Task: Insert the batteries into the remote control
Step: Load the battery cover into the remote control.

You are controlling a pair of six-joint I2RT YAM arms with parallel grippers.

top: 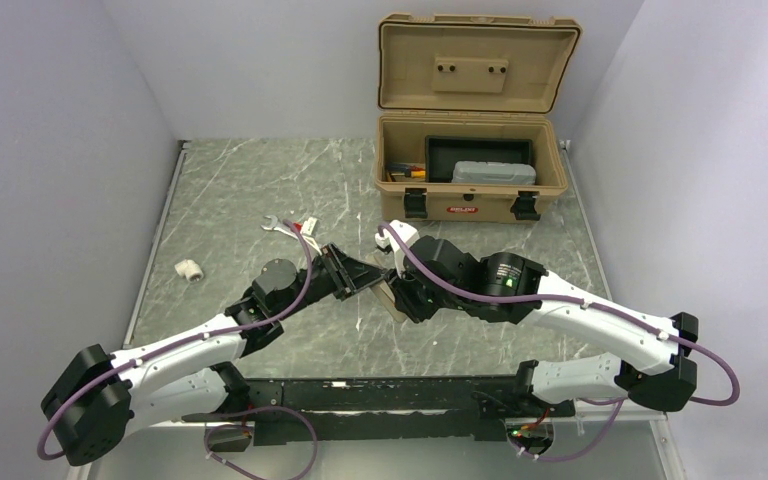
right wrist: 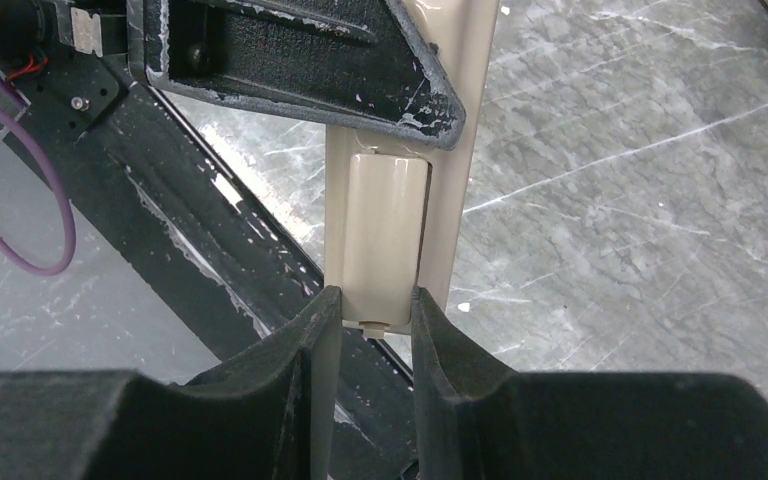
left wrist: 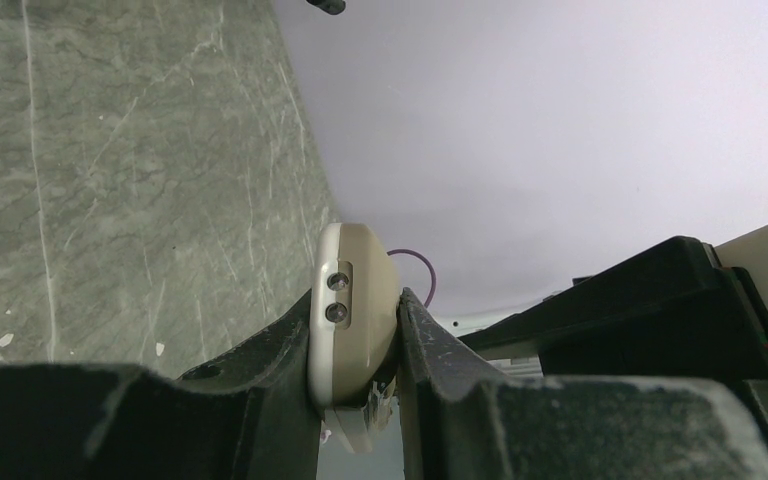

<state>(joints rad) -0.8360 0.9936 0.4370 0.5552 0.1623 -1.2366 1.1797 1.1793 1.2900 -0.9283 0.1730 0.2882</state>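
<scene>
Right gripper [right wrist: 372, 305] fills the bottom of its own wrist view. Its black fingers [right wrist: 310, 350] are drawn in narrow and pinch the near end of the battery cover [right wrist: 378, 235] on the tan back of the remote control [right wrist: 452, 200]. The cover looks seated in its bay, and a small tab [right wrist: 372, 326] shows between the fingertips.

On the left wrist camera I see the left gripper [left wrist: 357, 335] clamped tight on the remote's rounded end, one finger on each side. Two small dark dots [left wrist: 337, 297] on the end face point at the lens. One of that gripper's fingers also crosses the remote higher up in the right wrist view.

The remote is held above the marble-pattern table [top: 240, 190], bridged between the two grippers, roughly mid-table in the top view.

A tan toolbox [top: 472, 205] stands at the far edge with its lid open and upright. Inside I see a grey case [top: 494, 172] on a black tray [top: 480, 150]. Some orange-yellow bits [top: 401, 170] sit in its left compartment, too small for me to tell what they are.

A silver wrench [top: 278, 226] lies left of the toolbox with a small white-and-red item [top: 308, 226] just beside it. A white plastic fitting [top: 189, 269] sits apart, nearer the left edge.
</scene>
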